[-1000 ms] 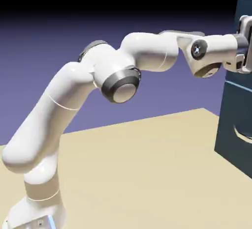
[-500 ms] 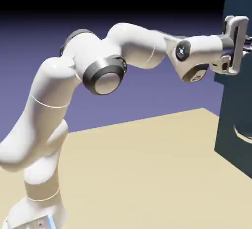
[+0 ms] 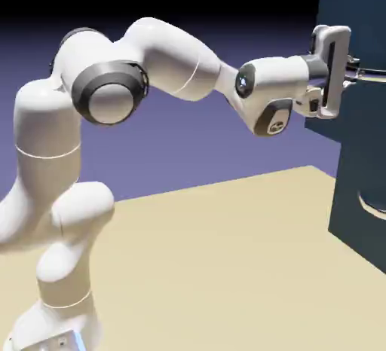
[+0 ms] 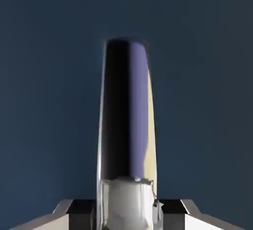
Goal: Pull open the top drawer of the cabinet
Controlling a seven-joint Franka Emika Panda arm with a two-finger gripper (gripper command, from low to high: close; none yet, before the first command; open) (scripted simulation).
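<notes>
1. The top drawer [image 3: 347, 10] is at the exterior view's right, high on the navy cabinet [image 3: 344, 157]. Its flat front stands out past the lower drawer front [image 3: 354, 180], toward the arm [image 3: 170, 56], so I judge it partly open, with the pull under way.
2. The place to take hold is the slim bar handle [image 4: 127, 125], which runs up the middle of the hand view. It is polished like a mirror, throwing back black, violet and tan. It looks rigid, and smooth enough that a loose grip might slide along it.
3. The front looks stiff and not at all fragile. How heavy the drawer is doesn't show; I'd expect it to run freely if drawn straight out, and to bind if tugged askew.
4. The jaws are clenched on the bar handle, brought in close from both sides, with only its narrow thickness between them. In the hand view the grip is at the near end of the visible bar; the exact contact is partly hidden.
5. The next move, as I see it, is a level, steady draw away from the cabinet, the grip kept firm. The curved handle [image 3: 371, 205] below belongs to the other drawer and needs no touching.
</notes>
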